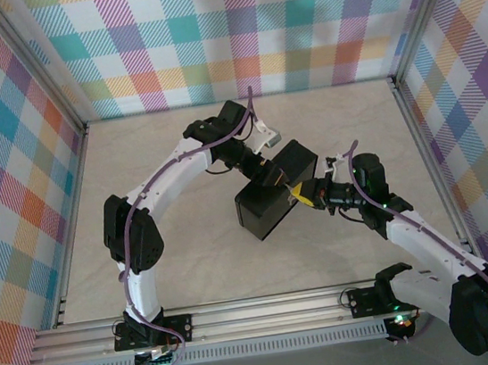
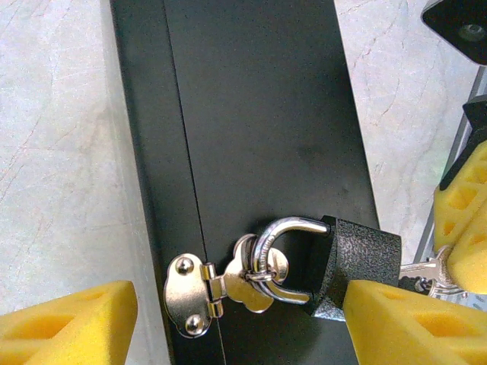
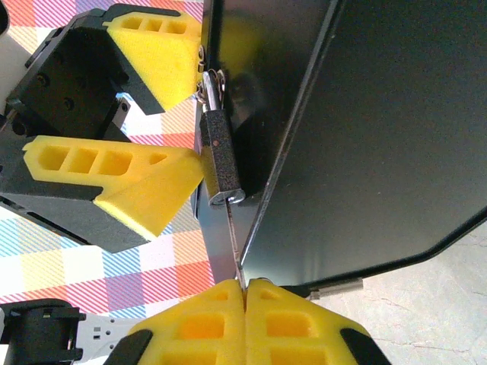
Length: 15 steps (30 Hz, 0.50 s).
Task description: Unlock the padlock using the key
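- Padlock (image 2: 361, 262) hangs by its shackle from the hasp (image 2: 190, 293) on the front of the dark box (image 2: 251, 114), which stands mid-surface between the two arms.
- Left tool (image 2: 240, 304) is spread wide across the box front; one yellow finger (image 2: 411, 327) presses against the padlock's body, and the other stands clear.
- Right tool (image 3: 245, 287) is pressed together, pinching the key (image 3: 233, 243).
- The blade runs straight from those fingertips up to the padlock's underside, apparently in the keyway, so the long axes of key and body line up.
- The next move, I judge, is a twist about that shared axis by the right arm.
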{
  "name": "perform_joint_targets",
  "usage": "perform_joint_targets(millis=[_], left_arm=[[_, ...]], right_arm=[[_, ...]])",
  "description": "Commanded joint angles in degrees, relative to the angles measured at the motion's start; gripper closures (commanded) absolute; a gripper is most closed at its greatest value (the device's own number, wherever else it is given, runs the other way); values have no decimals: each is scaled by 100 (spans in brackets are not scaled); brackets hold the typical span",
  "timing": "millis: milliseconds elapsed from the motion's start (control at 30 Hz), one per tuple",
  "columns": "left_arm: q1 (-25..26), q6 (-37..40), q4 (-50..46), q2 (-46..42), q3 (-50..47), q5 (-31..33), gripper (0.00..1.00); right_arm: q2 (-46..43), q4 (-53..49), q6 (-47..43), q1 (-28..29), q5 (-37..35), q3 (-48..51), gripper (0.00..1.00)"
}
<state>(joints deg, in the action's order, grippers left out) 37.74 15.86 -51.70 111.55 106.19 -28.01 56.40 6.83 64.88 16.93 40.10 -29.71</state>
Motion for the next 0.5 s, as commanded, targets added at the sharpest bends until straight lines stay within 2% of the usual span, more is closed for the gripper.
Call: perform_joint_targets(millis=[0,467], left_arm=[[32,-34,-235,-63,-86,-55,28],[32,-30,-295,-37,-7,-127,28]], right_arm=[[46,354,55,-23,-274,-50,100],[-53,301,77,-41,-459,36,100]])
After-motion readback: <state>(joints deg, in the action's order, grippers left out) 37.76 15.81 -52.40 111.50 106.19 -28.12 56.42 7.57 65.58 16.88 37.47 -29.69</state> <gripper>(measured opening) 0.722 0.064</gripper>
